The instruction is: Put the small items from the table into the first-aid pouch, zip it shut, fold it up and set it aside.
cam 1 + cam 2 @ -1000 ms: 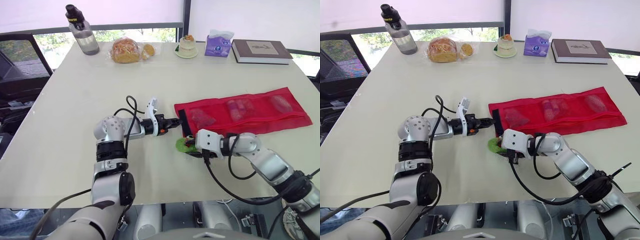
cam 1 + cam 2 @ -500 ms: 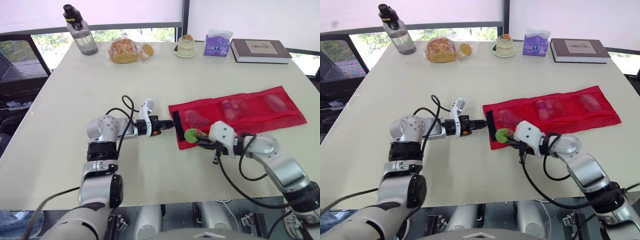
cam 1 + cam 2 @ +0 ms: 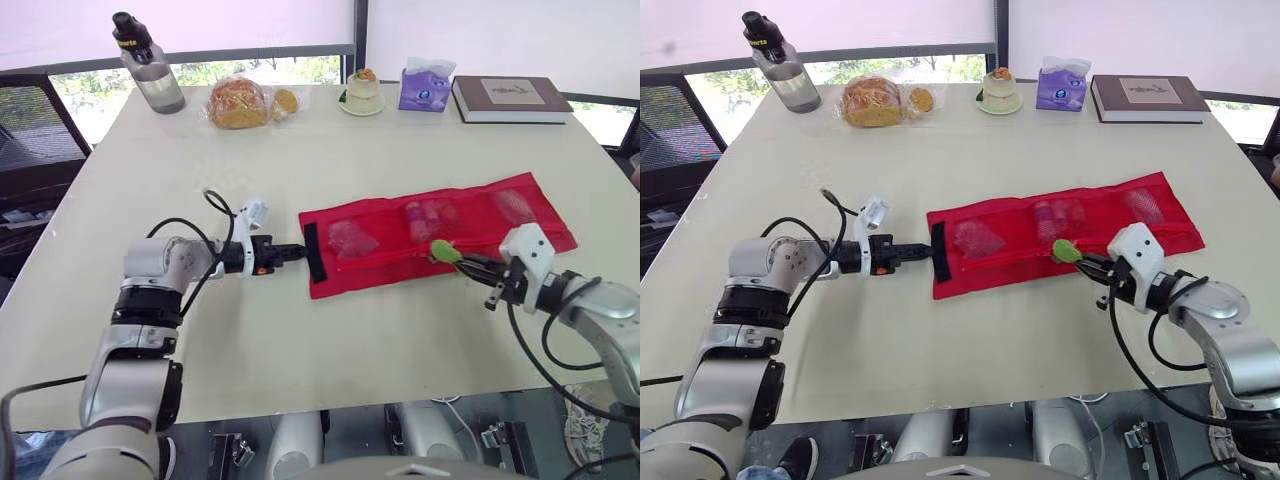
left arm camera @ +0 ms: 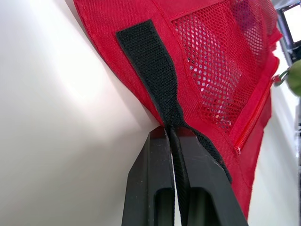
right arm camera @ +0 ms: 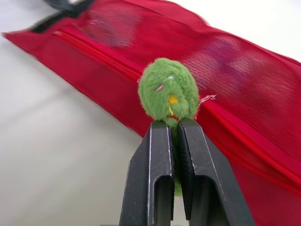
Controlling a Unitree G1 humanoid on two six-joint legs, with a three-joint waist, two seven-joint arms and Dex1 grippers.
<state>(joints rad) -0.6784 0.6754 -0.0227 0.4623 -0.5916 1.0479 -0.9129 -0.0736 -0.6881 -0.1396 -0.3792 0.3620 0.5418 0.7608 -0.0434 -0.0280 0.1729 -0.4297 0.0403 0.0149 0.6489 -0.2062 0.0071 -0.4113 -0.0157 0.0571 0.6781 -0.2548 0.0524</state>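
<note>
The red mesh first-aid pouch [image 3: 385, 265] lies unfolded flat across the table, with small items showing inside its mesh pockets. My left gripper [image 3: 300, 253] is shut on the black strap [image 4: 150, 66] at the pouch's left end. My right gripper [image 3: 462, 261] is shut on a fuzzy green ball [image 5: 168, 89]. It holds the ball just above the pouch's near edge, right of the middle, by the red zipper line [image 5: 263, 141].
Along the far edge of the table stand a water bottle [image 3: 140, 62], a bag of bread [image 3: 240, 100], a small cake on a plate [image 3: 361, 90], a purple tissue pack [image 3: 422, 85] and a book [image 3: 505, 97]. Bare tabletop surrounds the pouch.
My right gripper has lifted the green ball off the table by the pouch's left end and carried it right along the near edge. The left gripper still holds the strap. The camera has shifted.
</note>
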